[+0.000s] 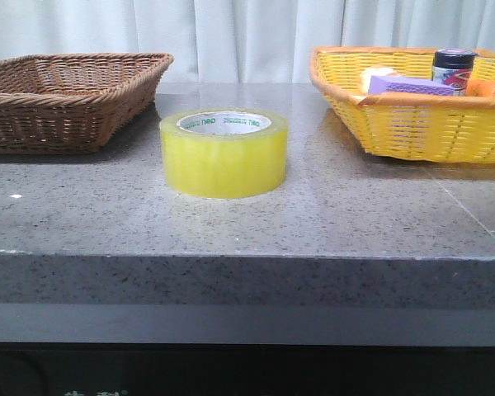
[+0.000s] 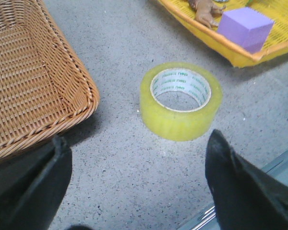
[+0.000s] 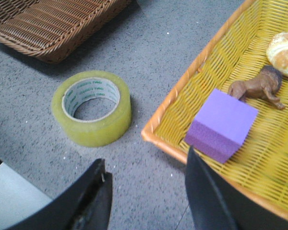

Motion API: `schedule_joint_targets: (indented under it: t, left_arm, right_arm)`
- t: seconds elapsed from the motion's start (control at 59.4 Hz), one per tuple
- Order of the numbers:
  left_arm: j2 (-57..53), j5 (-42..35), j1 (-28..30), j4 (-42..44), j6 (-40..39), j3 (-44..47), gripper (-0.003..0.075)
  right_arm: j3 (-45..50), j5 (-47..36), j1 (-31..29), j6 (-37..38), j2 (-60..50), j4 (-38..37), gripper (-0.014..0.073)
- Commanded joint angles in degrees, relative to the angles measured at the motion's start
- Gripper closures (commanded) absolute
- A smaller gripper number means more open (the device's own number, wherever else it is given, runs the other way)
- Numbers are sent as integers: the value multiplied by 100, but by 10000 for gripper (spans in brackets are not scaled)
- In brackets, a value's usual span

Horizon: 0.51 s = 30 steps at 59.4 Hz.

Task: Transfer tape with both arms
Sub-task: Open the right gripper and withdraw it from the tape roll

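The tape (image 1: 223, 154), a wide yellow roll with a white core and green lettering, lies flat on the grey stone table (image 1: 247, 223) between two baskets. From the left wrist the tape (image 2: 181, 99) sits just beyond my left gripper (image 2: 137, 139), which is open over bare table. My right gripper (image 3: 145, 160) is also open and holds nothing. The tape (image 3: 91, 108) lies off to one side of it, and the yellow basket's rim is by the other finger. Neither gripper shows in the front view.
A brown wicker basket (image 1: 66, 95) stands at the back left. A yellow basket (image 1: 412, 115) at the back right holds a purple block (image 3: 221, 124), a dark-lidded jar (image 1: 454, 70), a toy animal (image 3: 257, 88) and a bread roll (image 3: 284, 52). The table's front edge (image 1: 247, 254) is near.
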Motion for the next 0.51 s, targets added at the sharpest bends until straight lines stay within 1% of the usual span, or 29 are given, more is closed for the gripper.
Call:
schedule_joint_targets:
  t: [0.0, 0.101, 0.219, 0.354, 0.489]
  left_arm:
    - [152, -271, -73, -93, 282, -391, 155]
    - [453, 50, -255, -93, 624, -862, 155]
    - [983, 459, -681, -82, 1097, -1528, 155]
    - [1722, 867, -1057, 11, 1151, -2257, 155]
    - [2655, 1612, -1242, 14, 1151, -3222, 155]
  right_arm:
    - [108, -475, -47, -18, -410, 59, 211]
    - [216, -432, -47, -24, -684, 48, 211]
    - [224, -420, -47, -24, -787, 48, 211]
    - [224, -415, -47, -24, -787, 48, 211]
    - [224, -415, -47, -24, -787, 48, 211]
